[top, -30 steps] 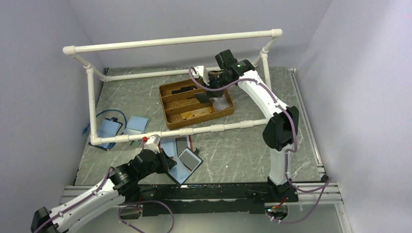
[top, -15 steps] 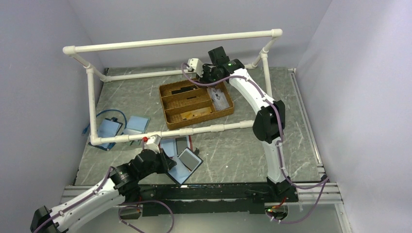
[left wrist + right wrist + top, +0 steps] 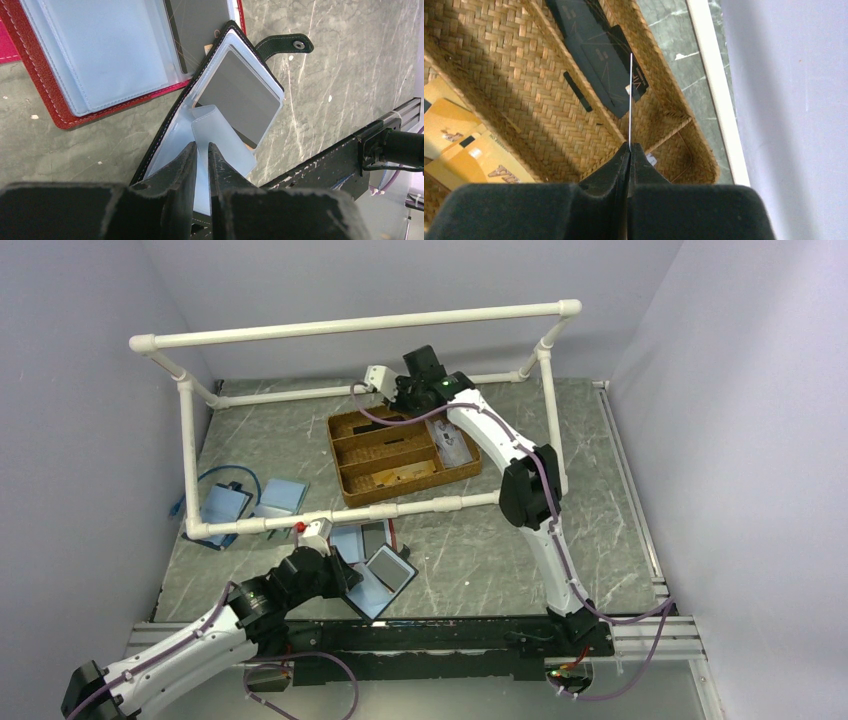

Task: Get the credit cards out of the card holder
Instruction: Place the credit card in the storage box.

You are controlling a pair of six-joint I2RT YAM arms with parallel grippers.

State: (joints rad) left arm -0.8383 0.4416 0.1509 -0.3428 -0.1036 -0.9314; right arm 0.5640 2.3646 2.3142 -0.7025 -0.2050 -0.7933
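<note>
So, the small black-edged folding card holder (image 3: 175,140) is laid open on the grey marbled table (image 3: 330,100), near the front edge and right by the left arm. One corner of it is overlapped onto a red-edged folding wallet (image 3: 55,107), which is also spread open. A dark grey card (image 3: 240,97) is seen tucked in the card holder's far half, behind clear plastic. The left gripper (image 3: 201,150) is clamped down on a translucent plastic sleeve (image 3: 217,137) of that holder, and the flap is curled up just past the fingertips.

Over at the back, the right gripper (image 3: 629,147) is held above a brown woven basket tray (image 3: 524,100), with its jaws squeezed tight on a thin card (image 3: 630,95). That card is only seen edge-on, so its colour can't be told. It's hung over the back compartment, where a couple of black cards (image 3: 594,45) are lying flat. Some gold-yellow cards (image 3: 464,145) are piled in another compartment of the tray. A white plastic pipe frame (image 3: 350,325) is set up around the table.
</note>
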